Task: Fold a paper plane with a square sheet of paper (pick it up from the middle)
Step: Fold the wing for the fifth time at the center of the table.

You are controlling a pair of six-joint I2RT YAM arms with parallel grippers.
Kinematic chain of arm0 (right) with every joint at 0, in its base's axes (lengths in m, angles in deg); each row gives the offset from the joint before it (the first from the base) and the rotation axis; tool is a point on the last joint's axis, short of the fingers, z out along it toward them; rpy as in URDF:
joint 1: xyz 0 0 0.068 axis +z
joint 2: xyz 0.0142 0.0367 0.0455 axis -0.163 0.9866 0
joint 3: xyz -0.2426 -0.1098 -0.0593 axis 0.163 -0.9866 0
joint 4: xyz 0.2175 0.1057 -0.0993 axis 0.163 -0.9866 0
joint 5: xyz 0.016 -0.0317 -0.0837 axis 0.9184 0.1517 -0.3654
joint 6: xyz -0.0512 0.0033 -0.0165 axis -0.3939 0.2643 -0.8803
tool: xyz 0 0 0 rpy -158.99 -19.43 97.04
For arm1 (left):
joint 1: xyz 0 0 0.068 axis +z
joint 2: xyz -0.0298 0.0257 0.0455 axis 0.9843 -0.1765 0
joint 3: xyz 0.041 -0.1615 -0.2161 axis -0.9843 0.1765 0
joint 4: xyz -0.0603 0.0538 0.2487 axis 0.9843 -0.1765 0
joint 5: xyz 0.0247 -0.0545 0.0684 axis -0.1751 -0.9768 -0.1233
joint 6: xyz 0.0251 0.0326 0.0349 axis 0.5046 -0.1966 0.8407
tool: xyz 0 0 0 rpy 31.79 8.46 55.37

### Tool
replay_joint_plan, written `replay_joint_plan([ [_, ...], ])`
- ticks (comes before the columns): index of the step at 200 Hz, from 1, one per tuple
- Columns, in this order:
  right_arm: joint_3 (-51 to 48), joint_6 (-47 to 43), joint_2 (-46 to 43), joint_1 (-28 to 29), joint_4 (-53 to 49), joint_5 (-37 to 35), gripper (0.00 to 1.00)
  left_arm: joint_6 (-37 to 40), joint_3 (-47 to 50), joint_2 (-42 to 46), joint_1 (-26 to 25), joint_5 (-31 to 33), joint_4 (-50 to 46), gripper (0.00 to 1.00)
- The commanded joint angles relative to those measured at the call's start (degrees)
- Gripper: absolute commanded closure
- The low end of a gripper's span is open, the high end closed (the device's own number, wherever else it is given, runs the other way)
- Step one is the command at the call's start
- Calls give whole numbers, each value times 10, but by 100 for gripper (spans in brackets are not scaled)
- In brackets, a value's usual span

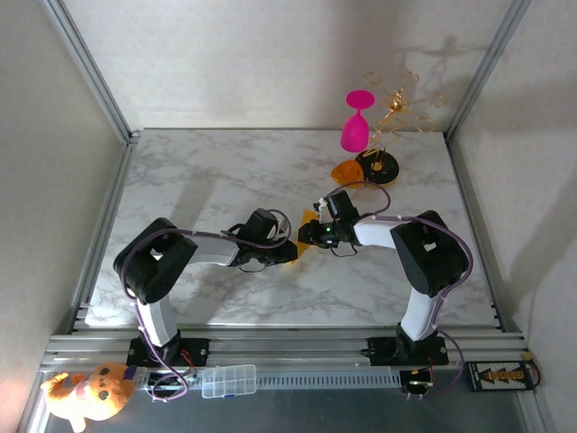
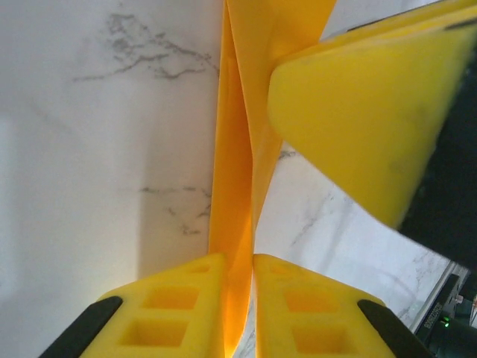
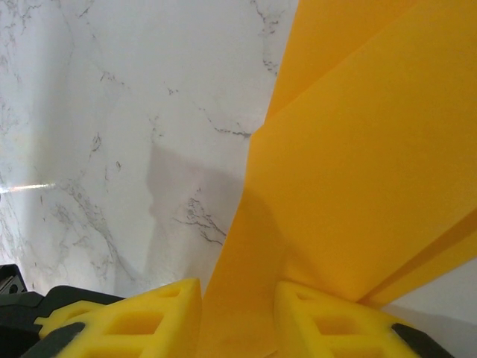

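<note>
Top external view had your two arms meeting at mid-frame over the table point(image 1: 225, 171), the left gripper point(image 1: 284, 251) coming in from the left, the right gripper point(image 1: 317, 233) from the right, and the paper point(image 1: 309, 220) a small orange patch squeezed between them at the centre of the picture

In the left wrist view the paper stood edge-on in the gap between your left fingers point(image 2: 186, 306) at the bottom centre. Its long axis ran straight up from there to the top edge, a folded strip with a crease down it. Those fingers were nearly together about it, yet a thin pale sliver showed beside the right pad, so you could not tell whether they were pinching it or only flanking it. One right finger point(image 2: 358, 127) lay at the upper right of that frame, just beside the strip and overlapping its right edge

In the right wrist view your right fingers were plainly apart at the bottom, with the paper's broad face filling the gap and fanning out to the upper right; no pinch showed there

Both grippers were on the paper, neither nearer. I judged that the next fold turned on that axis: the strip led directly away from your left fingers, with the right ones set across it further along
</note>
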State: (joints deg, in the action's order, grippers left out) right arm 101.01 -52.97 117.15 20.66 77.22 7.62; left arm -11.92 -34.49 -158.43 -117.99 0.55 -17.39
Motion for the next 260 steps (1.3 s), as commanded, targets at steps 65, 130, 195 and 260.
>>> replay_joint_plan([
  [65, -3, -9, 38, -1, -52, -59, 67, -2, 9, -5, -2, 8, -29, 90],
  [130, 7, -5, 42, -1, -69, -69, 69, 17, -14, 41, -2, 41, -84, 82],
  [195, 15, -4, 51, -1, -83, -74, 73, -3, -28, 83, -1, 52, -55, 84],
  [260, 19, -3, 55, -1, -89, -74, 78, -20, -46, 10, -18, 12, -15, 94],
])
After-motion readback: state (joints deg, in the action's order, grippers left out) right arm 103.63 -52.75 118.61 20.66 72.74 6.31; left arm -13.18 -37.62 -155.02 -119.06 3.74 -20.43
